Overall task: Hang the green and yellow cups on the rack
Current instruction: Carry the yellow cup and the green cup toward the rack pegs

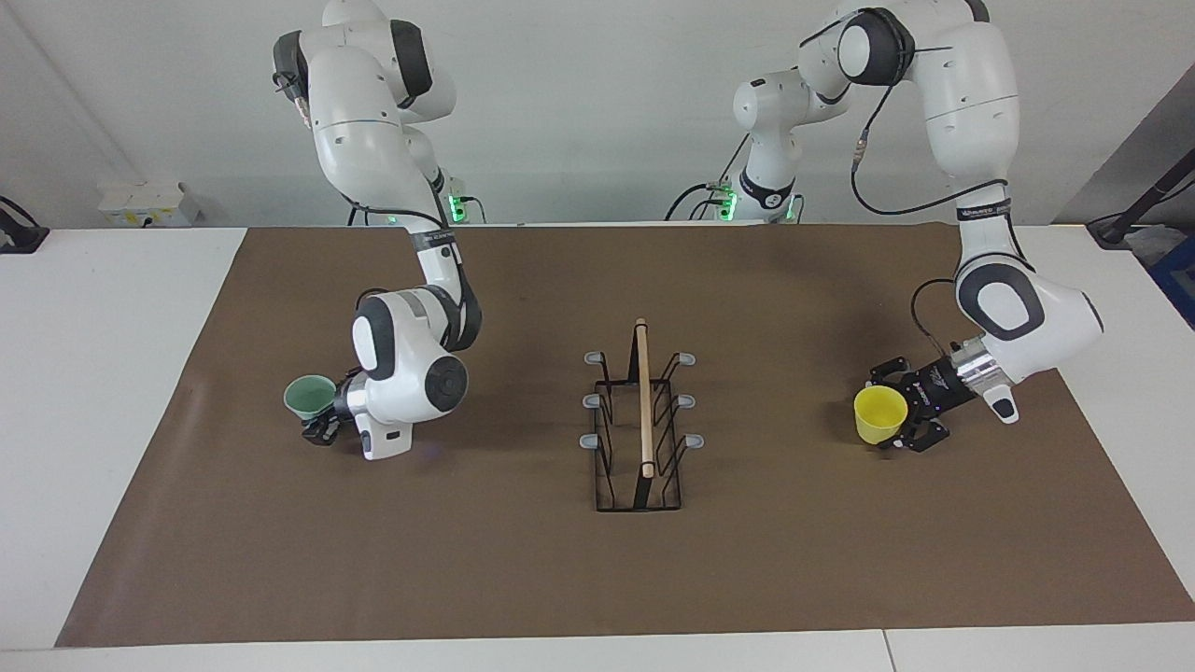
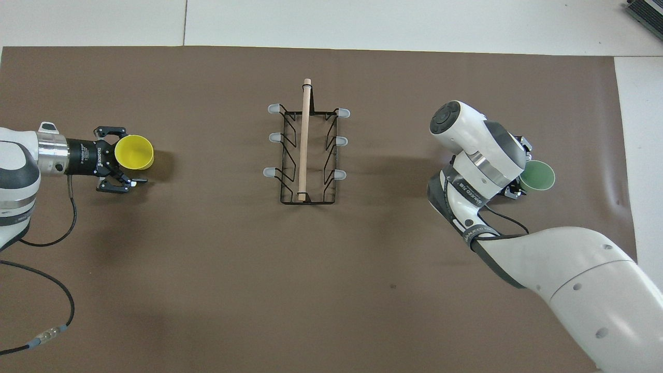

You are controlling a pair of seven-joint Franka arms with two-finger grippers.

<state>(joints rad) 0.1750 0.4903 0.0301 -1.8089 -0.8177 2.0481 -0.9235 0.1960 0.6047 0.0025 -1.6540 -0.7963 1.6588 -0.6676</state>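
Cups were being picked up at both ends of the mat: the right gripper had pinched the base of the green cup at the right arm's end, while the left gripper stood spread around the yellow cup at the left arm's end, not yet squeezing it. Rack sat bare mid-table between them, so I'd say next the left had to clamp, then each lift and tip its cup mouth-down over a prong.

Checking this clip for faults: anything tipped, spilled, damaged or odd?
Nothing stands out. The rack stands upright mid-mat, prongs bare. The yellow cup and green cup look intact, one at each gripper.
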